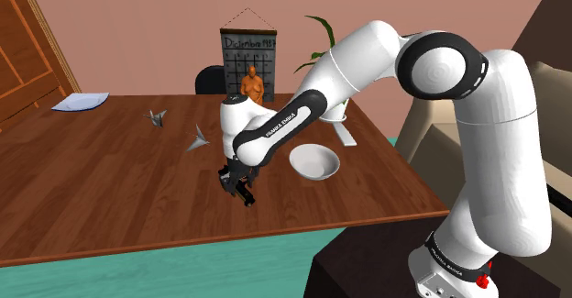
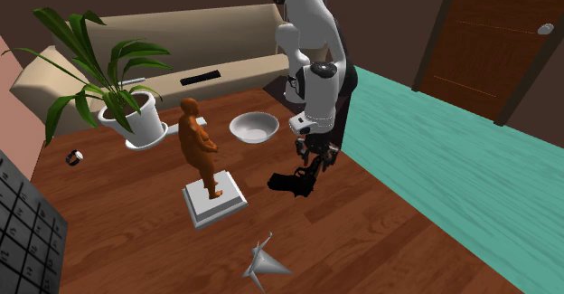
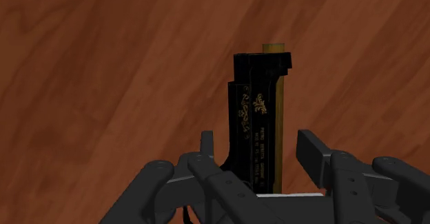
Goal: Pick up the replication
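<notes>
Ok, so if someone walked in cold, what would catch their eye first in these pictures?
The white arm bends over a wooden table, its open gripper poised over a black replica with gold ornament lying on the wood. Just past it in the second exterior view, an orange figurine stands on a white base, with a white bowl and a leafy potted plant behind.

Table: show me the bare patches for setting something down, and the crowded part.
Free: the wide stretch of table at the shoulder view's left, between the paper and the near edge. Crowded: around the statue, bowl and black replica.
</notes>
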`<state>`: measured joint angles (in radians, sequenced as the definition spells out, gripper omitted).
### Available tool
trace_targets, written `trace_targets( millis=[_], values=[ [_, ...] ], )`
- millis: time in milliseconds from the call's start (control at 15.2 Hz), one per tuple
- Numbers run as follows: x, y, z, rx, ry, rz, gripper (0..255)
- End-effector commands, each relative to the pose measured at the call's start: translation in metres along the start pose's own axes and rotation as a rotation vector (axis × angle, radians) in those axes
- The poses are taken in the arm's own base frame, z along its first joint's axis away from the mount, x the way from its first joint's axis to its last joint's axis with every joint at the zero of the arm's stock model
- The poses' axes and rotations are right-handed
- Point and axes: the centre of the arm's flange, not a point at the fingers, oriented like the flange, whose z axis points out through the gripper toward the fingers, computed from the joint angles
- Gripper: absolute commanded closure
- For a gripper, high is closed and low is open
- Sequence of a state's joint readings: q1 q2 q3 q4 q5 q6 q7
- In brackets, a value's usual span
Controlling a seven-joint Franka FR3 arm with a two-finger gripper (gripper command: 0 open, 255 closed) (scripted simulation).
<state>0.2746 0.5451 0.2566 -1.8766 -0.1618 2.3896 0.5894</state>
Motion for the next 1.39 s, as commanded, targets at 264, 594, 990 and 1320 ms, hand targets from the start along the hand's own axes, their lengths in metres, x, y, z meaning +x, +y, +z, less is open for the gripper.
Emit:
trace_targets(
  millis=[264, 594, 990, 1320],
  values=[
    [0.0, 0.0, 0.001, 0.0, 0.0, 0.0, 255],
    [0.0, 0.0, -0.004, 0.0, 0.0, 0.0, 255],
    [0.0, -0.001, -0.036, 0.0, 0.0, 0.0, 255],
    [-0.001, -0.001, -0.062, 0.0, 0.0, 0.0, 255]
  ],
)
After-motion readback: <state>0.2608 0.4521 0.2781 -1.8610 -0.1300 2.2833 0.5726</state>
